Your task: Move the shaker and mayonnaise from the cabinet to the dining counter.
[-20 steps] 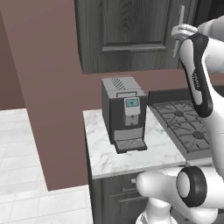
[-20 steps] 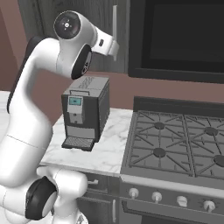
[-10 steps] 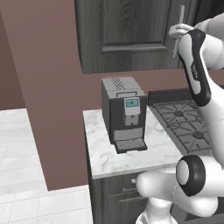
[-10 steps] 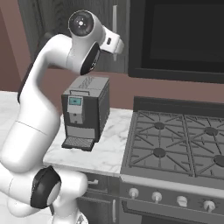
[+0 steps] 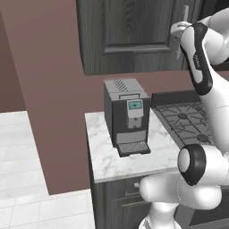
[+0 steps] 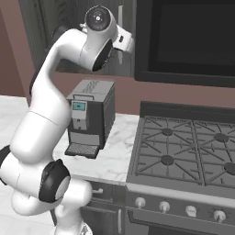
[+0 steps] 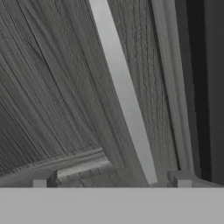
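Up at the wall unit: I have the arm raised to the cabinet (image 5: 129,36), whose door is shut, so the shaker and the mayonnaise are presumably behind it, out of sight.
Claw: the gripper (image 7: 111,183) is spread wide with nothing between its tips, which straddle the lower end of the bar handle (image 7: 124,94) in the hand view.
Handle: a long, slim, pale silver bar (image 6: 120,27), flat-faced and smooth; I judge it rigid and somewhat slippery, best pinched across its narrow width near the lower end.
Door: dark grey wood grain with a raised panel frame; stiff, probably hinged on the side away from the handle, so I expect it to swing in an arc rather than pull straight.
Contact: I cannot tell from these views whether the fingertips touch the bar or stand just off it.
Shaker, as I expect it: small, light, narrow, easy to tip; take it around the body.
Mayonnaise, as I expect it: wider and heavier, smooth-sided; grip the jar wall, not the lid.
Below the cabinet: a boxy dark coffee machine (image 5: 126,116) with a small lit screen stands on a white-grey marble worktop (image 5: 105,152).
Beside it: a gas stove (image 6: 183,151) with dark cast grates and a row of silver knobs.
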Controlling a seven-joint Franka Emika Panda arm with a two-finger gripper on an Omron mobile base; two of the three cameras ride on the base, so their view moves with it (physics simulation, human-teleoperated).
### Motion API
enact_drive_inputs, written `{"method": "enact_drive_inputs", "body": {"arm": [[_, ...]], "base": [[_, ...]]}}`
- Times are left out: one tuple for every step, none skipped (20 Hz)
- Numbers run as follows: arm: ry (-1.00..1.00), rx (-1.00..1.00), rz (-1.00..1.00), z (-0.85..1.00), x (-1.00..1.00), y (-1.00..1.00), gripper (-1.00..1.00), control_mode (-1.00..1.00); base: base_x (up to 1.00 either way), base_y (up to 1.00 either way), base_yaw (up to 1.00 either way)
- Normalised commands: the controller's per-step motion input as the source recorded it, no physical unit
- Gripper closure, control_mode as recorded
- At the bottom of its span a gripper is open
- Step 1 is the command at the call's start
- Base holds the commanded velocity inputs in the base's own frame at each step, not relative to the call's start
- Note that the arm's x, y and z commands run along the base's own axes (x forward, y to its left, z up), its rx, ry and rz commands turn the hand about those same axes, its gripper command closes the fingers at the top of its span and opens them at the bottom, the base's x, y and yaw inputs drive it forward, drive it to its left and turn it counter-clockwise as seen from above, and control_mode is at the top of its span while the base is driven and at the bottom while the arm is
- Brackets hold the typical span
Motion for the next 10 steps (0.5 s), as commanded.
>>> {"method": "enact_drive_inputs", "body": {"arm": [[0.00, 0.00, 0.02, -0.03, 0.35, 0.00, -1.00, -1.00], [0.00, 0.00, 0.02, -0.05, 0.31, 0.00, -1.00, -1.00], [0.00, 0.00, 0.02, -0.11, 0.31, 0.00, -1.00, -1.00], [0.00, 0.00, 0.02, -0.15, 0.32, 0.00, -1.00, -1.00], [0.00, 0.00, 0.02, -0.15, 0.34, 0.00, -1.00, -1.00], [0.00, 0.00, 0.02, -0.15, 0.35, 0.00, -1.00, -1.00], [0.00, 0.00, 0.03, -0.14, 0.34, 0.00, -1.00, -1.00], [0.00, 0.00, 0.03, -0.12, 0.34, -0.03, -1.00, -1.00], [0.00, 0.00, 0.03, -0.12, 0.33, -0.05, -1.00, -1.00], [0.00, 0.00, 0.03, -0.10, 0.32, -0.06, -1.00, -1.00]], "base": [[0.00, 0.00, 0.00], [0.00, 0.00, 0.00], [0.00, 0.00, 0.00], [0.00, 0.00, 0.00], [0.00, 0.00, 0.00], [0.00, 0.00, 0.00], [0.00, 0.00, 0.00], [0.00, 0.00, 0.00], [0.00, 0.00, 0.00], [0.00, 0.00, 0.00]]}}
